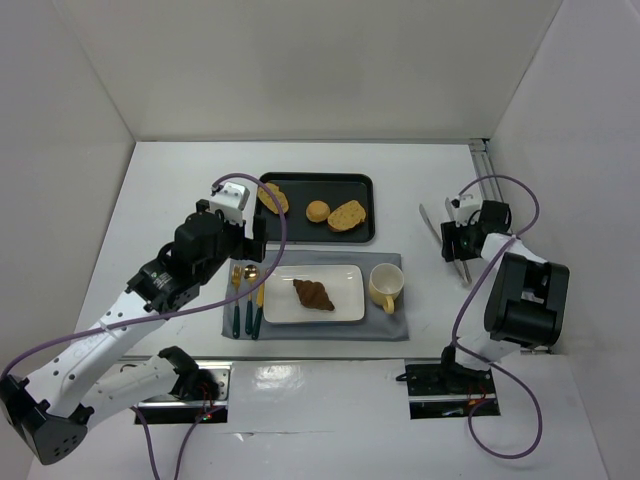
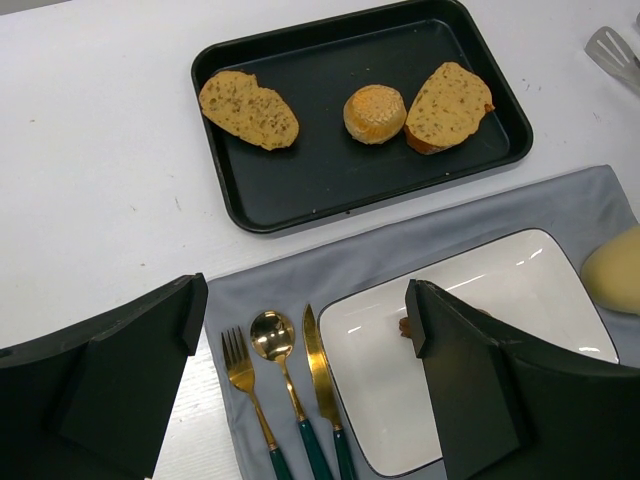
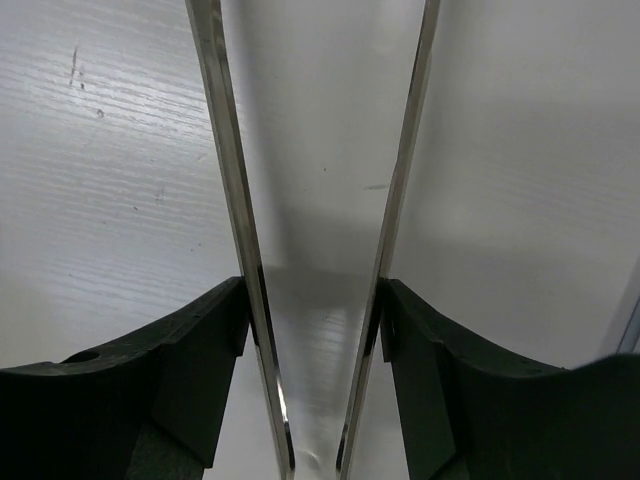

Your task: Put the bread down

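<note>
So the bread (image 1: 313, 294), the little dark croissant, is lying on the white plate (image 1: 345, 305), roughly in the middle and a bit slanted, with nothing touching it. The plate sits on a gray placemat (image 1: 390, 322), and a pale yellow cup (image 1: 386, 287) stands just beside the plate's right edge on the same mat. To the left of the plate are a gold fork (image 2: 240, 375), spoon (image 2: 272, 337) and knife (image 2: 315, 370) with green handles, lined up side by side. The left pincer (image 2: 305, 310) hangs over that cutlery and the plate's left edge, spread wide and holding nothing. From its wrist camera only a sliver of the croissant shows past one finger. Farther back, the black tray (image 2: 330, 190) has two flat seeded slices (image 2: 248, 108) with a round bun (image 2: 375, 112) between them. Over on the right side of the surface (image 1: 170, 190), well apart from the plate, the right pincer (image 3: 312, 300) is clamped around a pair of metal tongs (image 3: 225, 150), one finger pressing on the outside of each arm.
</note>
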Tool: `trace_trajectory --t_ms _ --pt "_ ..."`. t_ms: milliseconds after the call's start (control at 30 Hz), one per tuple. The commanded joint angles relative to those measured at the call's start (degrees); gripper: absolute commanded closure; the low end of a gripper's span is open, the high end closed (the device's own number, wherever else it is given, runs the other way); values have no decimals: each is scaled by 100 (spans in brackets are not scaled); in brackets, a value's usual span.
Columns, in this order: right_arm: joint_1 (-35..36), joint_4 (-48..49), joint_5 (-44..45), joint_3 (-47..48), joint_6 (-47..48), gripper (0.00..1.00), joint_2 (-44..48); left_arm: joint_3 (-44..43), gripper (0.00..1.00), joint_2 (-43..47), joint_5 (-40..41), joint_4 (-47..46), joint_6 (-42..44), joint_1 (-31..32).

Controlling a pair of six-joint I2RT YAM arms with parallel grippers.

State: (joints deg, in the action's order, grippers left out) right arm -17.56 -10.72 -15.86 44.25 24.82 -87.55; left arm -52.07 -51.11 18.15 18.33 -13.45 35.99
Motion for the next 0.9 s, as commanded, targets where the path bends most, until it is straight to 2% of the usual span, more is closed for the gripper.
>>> trace_trajectory --t_ms 0,100,267,367,467,600,633,733,867 --pt "-37 123 74 216 155 35 -95 22 0 110 -40 -295 88 14" --pt "-37 70 74 268 225 34 -201 22 0 110 -40 -295 88 14" --pt "-159 -44 -110 268 225 21 -201 22 0 110 -40 -295 88 14" --pt "-239 -184 -180 268 287 18 9 22 0 110 -40 -295 88 14" --pt "-476 -421 -365 268 418 18 369 22 0 110 -40 -295 88 14" --pt "-608 -1079 -664 382 568 12 1202 22 0 110 -40 -295 88 14" --pt "-608 -1177 -612 435 507 0 1344 22 0 110 -40 -295 88 14" --pt "-608 -1521 -673 672 227 0 1767 22 0 110 -93 -295 88 14" --pt "-608 -1583 -1270 725 -72 0 2267 22 0 110 -329 -347 141 14"
